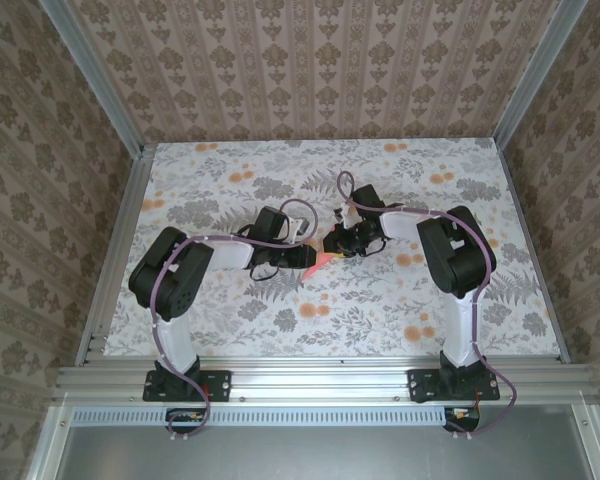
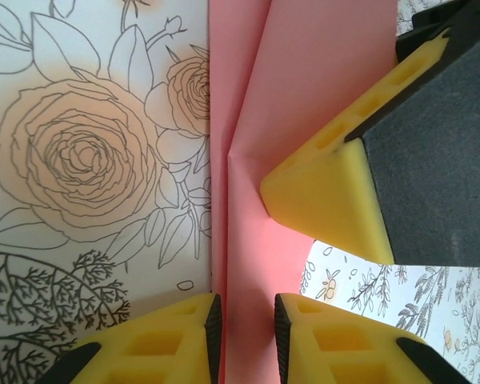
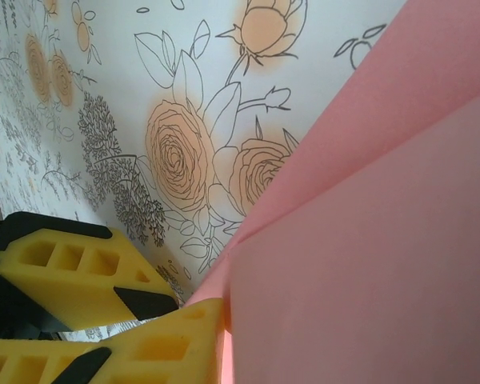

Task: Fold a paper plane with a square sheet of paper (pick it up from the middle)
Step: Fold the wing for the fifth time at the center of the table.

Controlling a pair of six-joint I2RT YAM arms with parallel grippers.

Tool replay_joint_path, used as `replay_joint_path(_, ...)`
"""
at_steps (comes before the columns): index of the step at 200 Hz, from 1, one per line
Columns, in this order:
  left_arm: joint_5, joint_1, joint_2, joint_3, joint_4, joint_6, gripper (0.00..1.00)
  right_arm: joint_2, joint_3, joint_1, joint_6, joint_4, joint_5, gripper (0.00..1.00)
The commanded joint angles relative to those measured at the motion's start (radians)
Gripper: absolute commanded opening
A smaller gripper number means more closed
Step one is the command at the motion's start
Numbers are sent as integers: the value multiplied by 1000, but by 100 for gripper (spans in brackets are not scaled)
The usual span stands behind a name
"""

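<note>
The pink-red sheet of paper (image 1: 322,260) is folded into a narrow shape with a lengthwise crease and sits between both grippers at mid-table. In the left wrist view the paper (image 2: 304,80) runs straight up from between the jaws of my left gripper (image 2: 246,336). Those pads stand slightly apart, with the fold close to the left pad. A yellow finger (image 2: 328,200) of the right gripper rests on the sheet. My right gripper (image 3: 224,320) is part open at the paper (image 3: 368,240), which hides its second finger. From above, the left gripper (image 1: 302,256) and right gripper (image 1: 337,243) nearly touch.
The table (image 1: 230,180) carries a grey leaf and orange flower print. Aluminium rails (image 1: 320,378) run along the near edge and both sides, with patterned walls behind. A finger (image 3: 72,272) of the left gripper shows close beside my right one.
</note>
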State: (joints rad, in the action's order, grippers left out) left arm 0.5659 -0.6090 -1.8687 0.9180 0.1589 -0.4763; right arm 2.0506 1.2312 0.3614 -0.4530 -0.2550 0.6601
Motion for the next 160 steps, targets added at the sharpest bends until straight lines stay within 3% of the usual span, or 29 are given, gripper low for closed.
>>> replay_joint_path(1, 39, -8, 0, -19, 27, 8, 27, 55, 7, -12, -14, -72, -105, 22)
replay_joint_path(68, -6, -19, -19, 11, -46, 33, 24, 65, 19, -12, -20, -105, -130, 23)
replay_joint_path(160, -185, -94, -15, 89, -224, -26, 24, 73, 24, -12, -34, -121, -166, 24)
